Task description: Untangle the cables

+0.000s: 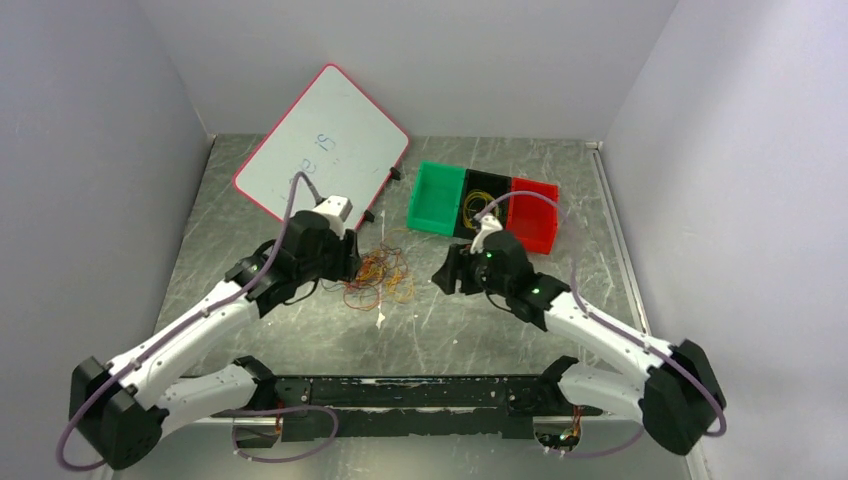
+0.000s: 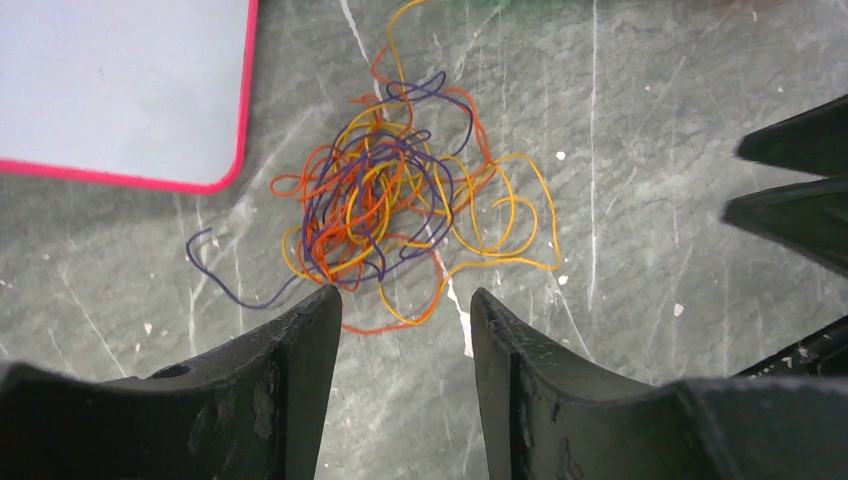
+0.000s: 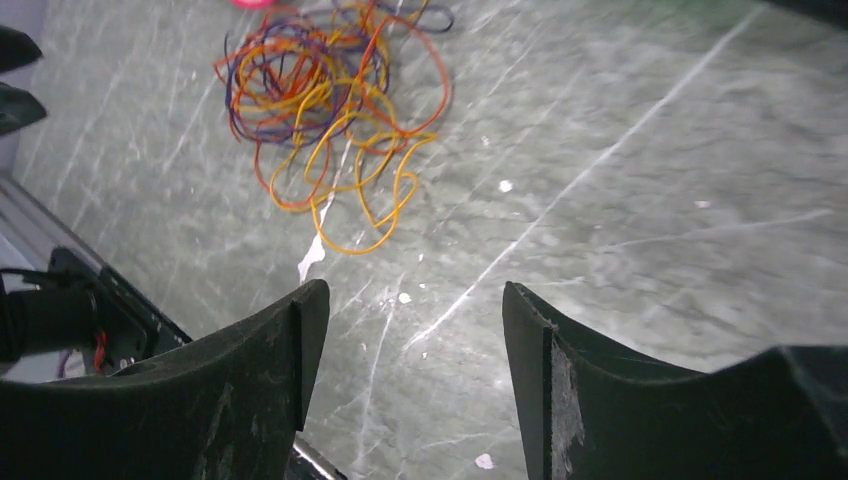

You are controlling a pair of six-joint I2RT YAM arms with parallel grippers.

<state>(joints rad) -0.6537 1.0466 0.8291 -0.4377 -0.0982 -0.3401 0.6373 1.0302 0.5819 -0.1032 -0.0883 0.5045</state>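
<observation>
1. The cables (image 1: 380, 278) lie in one loose tangle on the table (image 1: 500, 335), between my two tools and closer to the left one. The strands are orange, yellow, red and dark purplish-black. In the dense middle I cannot tell which strand crosses over which.
2. In the left wrist view, the cables (image 2: 400, 200) trail one dark end out to the left, and an orange-yellow loop is cut off by the top edge.
3. My left tool (image 2: 405, 310) stands moderately wide with nothing between the jaws. Its tips are well above the nearest loops, and do not touch them. From above, I can see this tool's fingers beside the tangle.
4. My right tool (image 3: 415, 300) is wide and holds nothing. It is over bare table, well apart from the cables (image 3: 320, 110), whose upper loops run out of frame.
5. A pink-rimmed whiteboard (image 1: 320, 145) lies behind the tangle, and its writing is only partly readable.
6. Farther right, a green bin (image 1: 435, 200), a black bin (image 1: 490, 190) and a red bin (image 1: 535, 215) sit side by side. My right wrist partly covers the black one, where thin yellowish loops show.
</observation>
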